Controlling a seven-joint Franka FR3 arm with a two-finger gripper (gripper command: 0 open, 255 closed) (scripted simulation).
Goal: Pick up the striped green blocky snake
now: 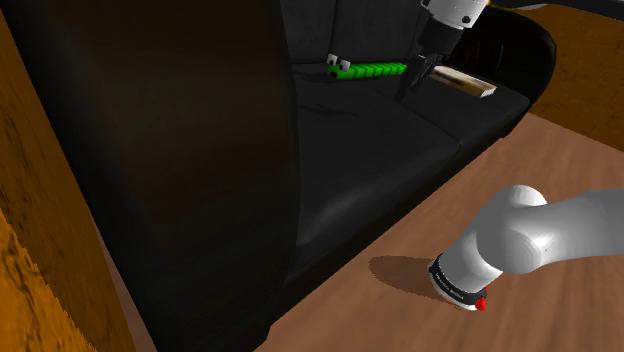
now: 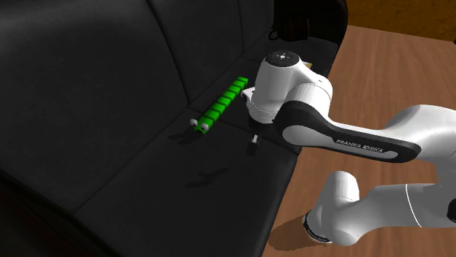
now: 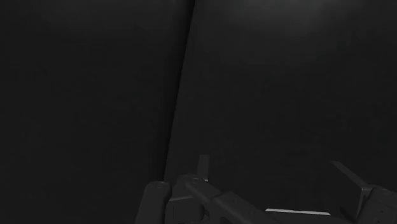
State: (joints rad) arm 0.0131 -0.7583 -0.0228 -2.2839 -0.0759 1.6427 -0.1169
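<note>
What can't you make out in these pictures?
Shoulder view: black two-finger pincer blends into the black sofa; contact with the seat unclear.
Shoulder view: pincer may cover the tail tip of the striped green blocky snake.
Second exterior view: white arm wrist hides most of the pincer and the flat tan box.

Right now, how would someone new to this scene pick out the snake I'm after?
Find the big black sofa. Far back on its seat lies the snake, a row of bright green blocks with white eyes at one end. The flat tan slab nearby is one plain piece; the snake alone is green and segmented.
</note>
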